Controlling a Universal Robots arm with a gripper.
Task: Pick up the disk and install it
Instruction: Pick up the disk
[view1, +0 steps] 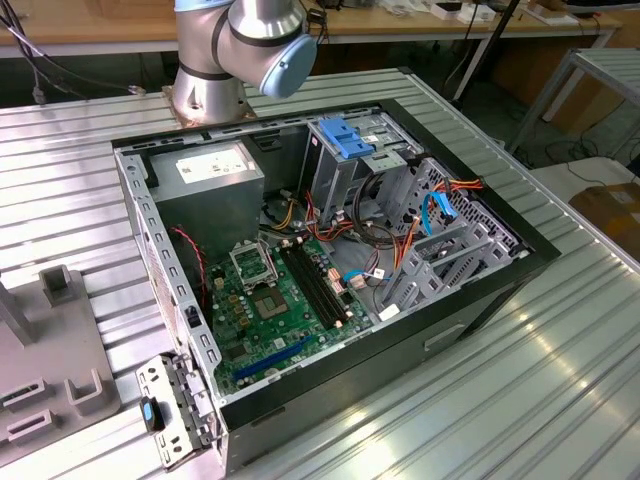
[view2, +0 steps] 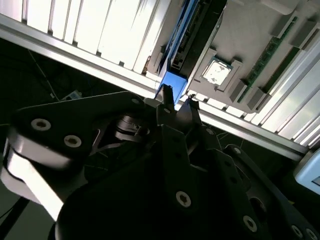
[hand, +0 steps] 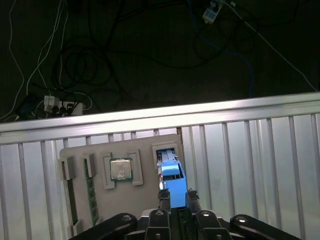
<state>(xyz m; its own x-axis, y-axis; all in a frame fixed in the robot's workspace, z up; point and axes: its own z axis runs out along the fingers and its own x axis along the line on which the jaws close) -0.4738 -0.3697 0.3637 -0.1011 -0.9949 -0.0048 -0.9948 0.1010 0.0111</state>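
Black robot gripper (hand: 177, 196) has its two fingers barely open, at the bright blue end of the flat dark disk (hand: 172, 180). It stands in the grey plastic tray (hand: 145, 145). Best to squeeze the middle, straight, so nothing tips.

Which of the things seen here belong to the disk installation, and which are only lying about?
Belong to the job: disk in the grey tray; hand at its blue end; open computer case.
Lying about: processor chip; memory sticks; floor cables.
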